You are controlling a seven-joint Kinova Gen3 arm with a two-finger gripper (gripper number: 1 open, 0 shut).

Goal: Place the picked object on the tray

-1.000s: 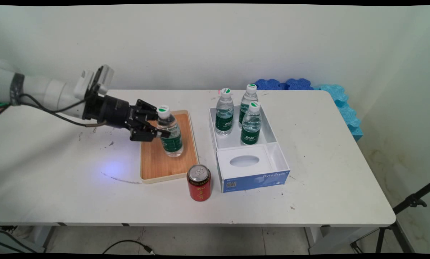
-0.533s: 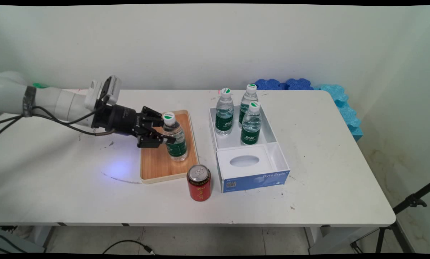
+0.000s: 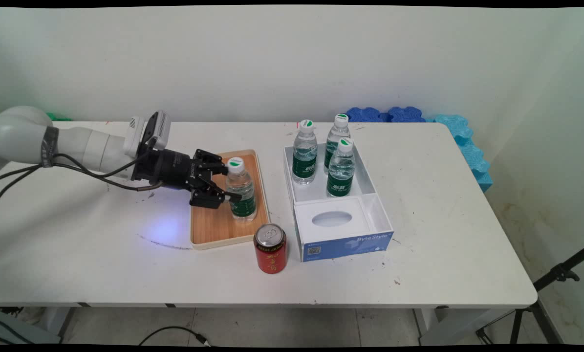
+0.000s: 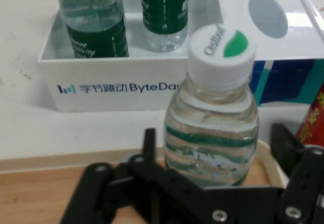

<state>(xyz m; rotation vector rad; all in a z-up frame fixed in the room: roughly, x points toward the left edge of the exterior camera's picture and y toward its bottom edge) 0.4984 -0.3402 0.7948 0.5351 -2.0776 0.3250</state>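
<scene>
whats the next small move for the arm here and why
Probably back away a touch, clear of the bottle. The gripper is open around the water bottle, which stands upright over the wooden tray near its right edge. Its base already touches the wood.

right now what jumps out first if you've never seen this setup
The black pincer open around a green-labelled water bottle standing on the wooden tray, left of centre. To its right, three more bottles stand in an open white box lettered ByteStyle, and a red can stands in front of the tray.
</scene>
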